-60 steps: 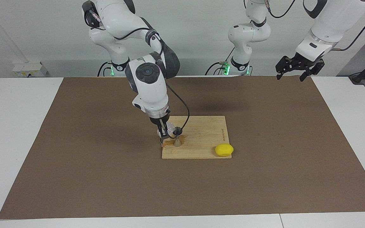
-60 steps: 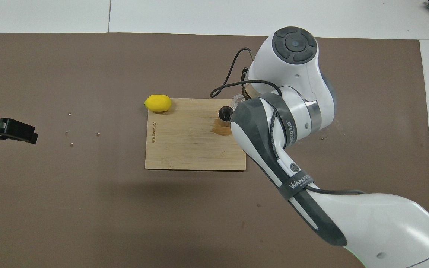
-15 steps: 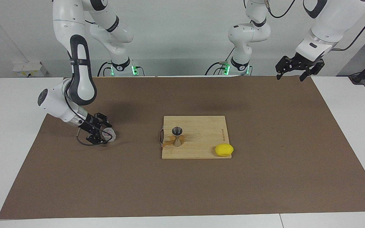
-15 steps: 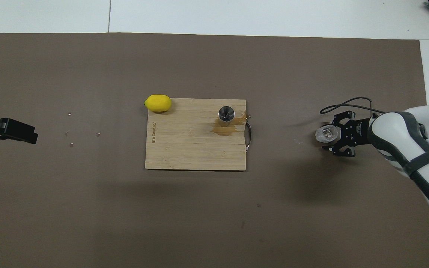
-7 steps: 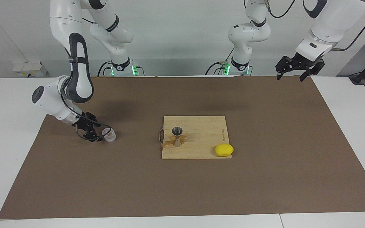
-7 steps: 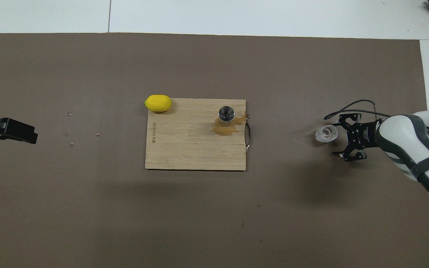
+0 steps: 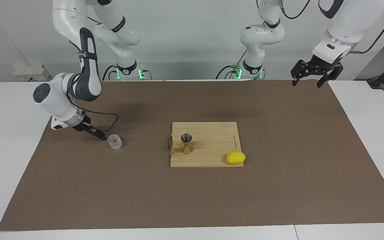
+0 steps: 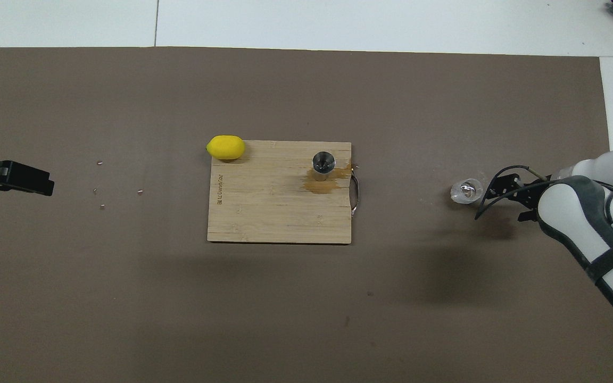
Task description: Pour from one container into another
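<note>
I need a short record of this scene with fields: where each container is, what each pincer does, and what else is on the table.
glass tumbler: upright on the brown mat, toward the right arm's end, not held
jigger: upright on the wooden board, in a wet brown stain
right pincer: beside the tumbler, holding nothing
left pincer: open, empty, waits raised over the left arm's end
lemon: at the board's corner farther from the robots

A brown mat (image 7: pixel 278 186) covers a white table (image 7: pixel 5 140) before a pale wall (image 7: pixel 195 36)
</note>
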Action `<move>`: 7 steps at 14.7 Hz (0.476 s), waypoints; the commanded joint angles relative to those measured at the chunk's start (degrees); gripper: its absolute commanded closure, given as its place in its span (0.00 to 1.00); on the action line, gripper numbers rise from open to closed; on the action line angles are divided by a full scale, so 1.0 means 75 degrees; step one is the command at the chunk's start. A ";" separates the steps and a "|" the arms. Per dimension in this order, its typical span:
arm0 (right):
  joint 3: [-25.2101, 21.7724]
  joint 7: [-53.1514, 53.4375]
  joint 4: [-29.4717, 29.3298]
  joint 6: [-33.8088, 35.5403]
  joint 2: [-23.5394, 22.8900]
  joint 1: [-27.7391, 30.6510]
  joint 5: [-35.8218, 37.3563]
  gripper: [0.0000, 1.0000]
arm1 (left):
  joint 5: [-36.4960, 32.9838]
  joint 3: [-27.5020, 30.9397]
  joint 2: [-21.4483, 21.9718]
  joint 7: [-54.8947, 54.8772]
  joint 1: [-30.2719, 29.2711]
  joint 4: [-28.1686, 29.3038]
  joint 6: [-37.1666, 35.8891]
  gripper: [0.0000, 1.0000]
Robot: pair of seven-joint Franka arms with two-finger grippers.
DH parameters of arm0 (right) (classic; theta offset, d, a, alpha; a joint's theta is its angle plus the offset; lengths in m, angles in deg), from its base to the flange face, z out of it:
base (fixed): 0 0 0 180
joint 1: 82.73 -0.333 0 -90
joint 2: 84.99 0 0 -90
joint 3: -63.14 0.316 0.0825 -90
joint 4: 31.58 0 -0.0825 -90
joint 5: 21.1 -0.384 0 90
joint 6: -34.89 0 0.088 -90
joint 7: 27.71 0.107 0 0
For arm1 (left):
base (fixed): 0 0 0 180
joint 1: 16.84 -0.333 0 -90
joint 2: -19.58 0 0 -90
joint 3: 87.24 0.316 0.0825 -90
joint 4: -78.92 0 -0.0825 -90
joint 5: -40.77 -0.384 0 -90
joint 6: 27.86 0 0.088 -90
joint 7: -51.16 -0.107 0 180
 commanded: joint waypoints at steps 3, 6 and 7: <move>0.0090 -0.0603 -0.0336 0.0663 0.0402 -0.0325 0.0533 0.01 | -0.0113 0.0066 0.0087 0.0018 0.0090 0.0114 0.0034 0.00; 0.0091 -0.0521 -0.0782 0.1239 0.0671 -0.0816 0.0545 0.01 | -0.0113 0.0066 0.0087 0.0018 0.0043 0.0126 0.0045 0.00; 0.0079 -0.0510 -0.0900 0.1380 0.0800 -0.0969 0.0545 0.01 | -0.0113 0.0066 0.0087 0.0029 0.0043 0.0126 0.0045 0.00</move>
